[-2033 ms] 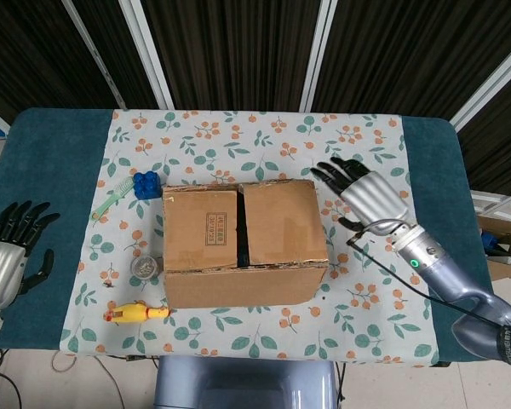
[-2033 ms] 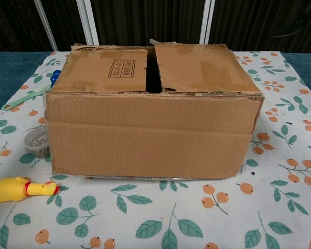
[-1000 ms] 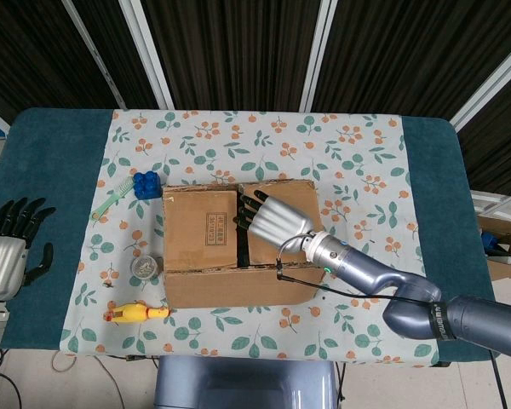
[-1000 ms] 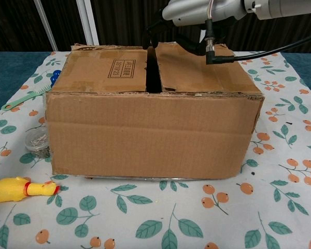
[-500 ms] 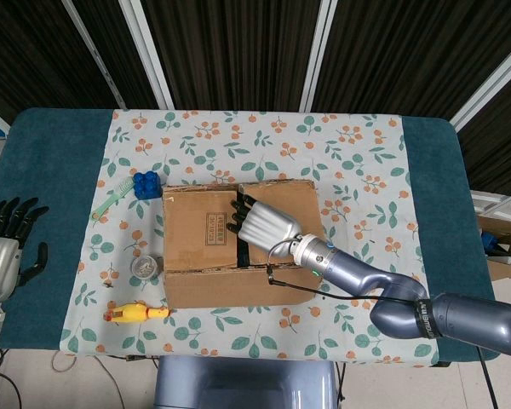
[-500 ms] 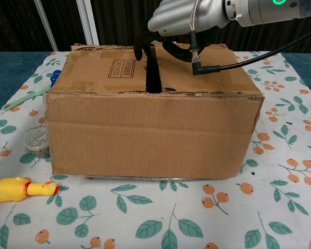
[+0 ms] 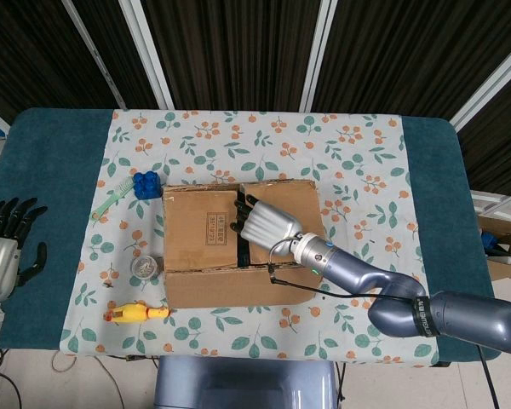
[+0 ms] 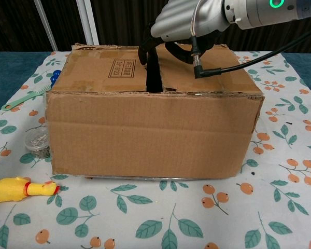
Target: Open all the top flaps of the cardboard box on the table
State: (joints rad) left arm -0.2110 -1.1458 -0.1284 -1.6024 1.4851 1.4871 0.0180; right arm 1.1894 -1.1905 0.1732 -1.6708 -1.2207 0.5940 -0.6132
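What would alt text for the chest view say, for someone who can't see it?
A silver robotic right hand reaches down over a closed cardboard box, its dark fingers at the gap between the two top flaps. The box sits on a leaf-and-orange-patterned tablecloth, with a yellow rubber chicken at lower left.
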